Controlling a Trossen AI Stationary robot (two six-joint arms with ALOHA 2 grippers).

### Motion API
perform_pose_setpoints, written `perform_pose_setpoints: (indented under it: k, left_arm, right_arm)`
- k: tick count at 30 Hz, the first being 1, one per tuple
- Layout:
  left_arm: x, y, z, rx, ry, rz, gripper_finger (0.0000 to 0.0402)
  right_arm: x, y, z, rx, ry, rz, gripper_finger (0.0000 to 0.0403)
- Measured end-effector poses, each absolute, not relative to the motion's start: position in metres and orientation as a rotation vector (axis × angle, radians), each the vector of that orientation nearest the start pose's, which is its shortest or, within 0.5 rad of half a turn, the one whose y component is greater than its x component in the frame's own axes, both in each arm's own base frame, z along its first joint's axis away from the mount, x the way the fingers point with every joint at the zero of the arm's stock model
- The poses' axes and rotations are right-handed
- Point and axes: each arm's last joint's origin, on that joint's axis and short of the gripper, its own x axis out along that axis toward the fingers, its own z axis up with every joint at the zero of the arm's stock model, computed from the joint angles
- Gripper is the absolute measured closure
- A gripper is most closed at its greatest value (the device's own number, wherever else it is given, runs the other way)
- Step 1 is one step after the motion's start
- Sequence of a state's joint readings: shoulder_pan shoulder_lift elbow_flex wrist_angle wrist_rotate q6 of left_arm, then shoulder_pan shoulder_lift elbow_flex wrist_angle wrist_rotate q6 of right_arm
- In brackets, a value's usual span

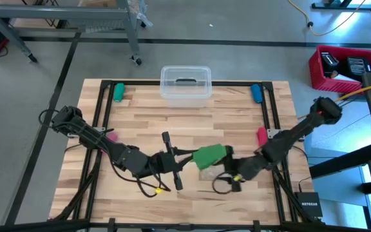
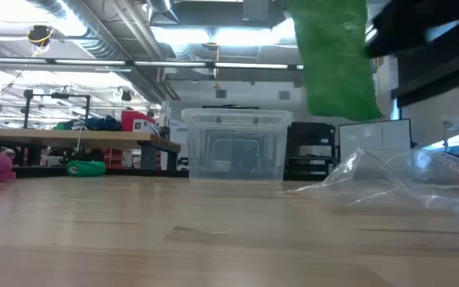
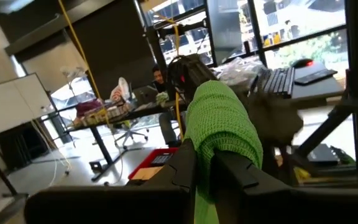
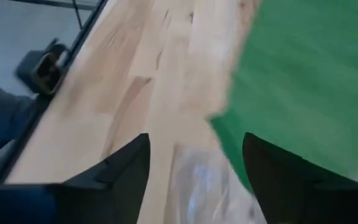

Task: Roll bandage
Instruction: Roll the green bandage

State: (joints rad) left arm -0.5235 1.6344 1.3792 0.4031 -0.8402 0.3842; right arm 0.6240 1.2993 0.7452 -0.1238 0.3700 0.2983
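Left gripper (image 1: 184, 156): mine, reaching in from the table's left side to the middle of the front half; in my left wrist view its 2 fingers (image 3: 185, 168) are pinched narrow on the bandage.
Bandage (image 1: 211, 155): bright green knitted fabric, soft and ribbed; it drapes over my left fingers in a rounded fold and hangs down from them. In the low view it hangs clear above the table (image 1: 192, 122), just right of centre.
Bag (image 2: 397, 179): clear crinkled plastic, lying flat on the wood under and to the right of the bandage; I cannot tell if anything is in it.
Bin (image 1: 185, 84): clear plastic box with a lid on, at the middle of the table's far edge; through its walls I see nothing inside.
Right gripper (image 1: 232, 169): mine, coming in from the right side, just beside the bandage; its 2 fingers stand wide apart with nothing between them, the green fabric close ahead in the right wrist view.
Red crate (image 1: 343, 67): on the floor off the table's far right corner, dark items inside.
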Motion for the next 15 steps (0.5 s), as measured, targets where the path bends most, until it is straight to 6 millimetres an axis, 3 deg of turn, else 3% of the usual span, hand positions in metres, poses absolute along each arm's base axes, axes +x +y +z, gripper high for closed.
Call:
perform_pose_setpoints:
  k: [8, 12, 15]
  left_arm:
    - [0.336, -0.169, 0.375, 0.300, -0.044, 0.332, 0.0378]
    - [0.336, -0.170, 0.375, 0.281, -0.052, 0.307, 0.0378]
    - [0.335, -0.173, 0.375, 0.283, -0.061, 0.273, 0.0378]
  right_arm:
    - [0.176, 0.151, 0.254, -0.065, 0.513, 0.166, 0.0154]
    - [0.172, 0.150, 0.252, -0.118, 0.465, 0.036, 0.0160]
    - [0.173, 0.144, 0.239, -0.156, 0.448, -0.012, 0.0162]
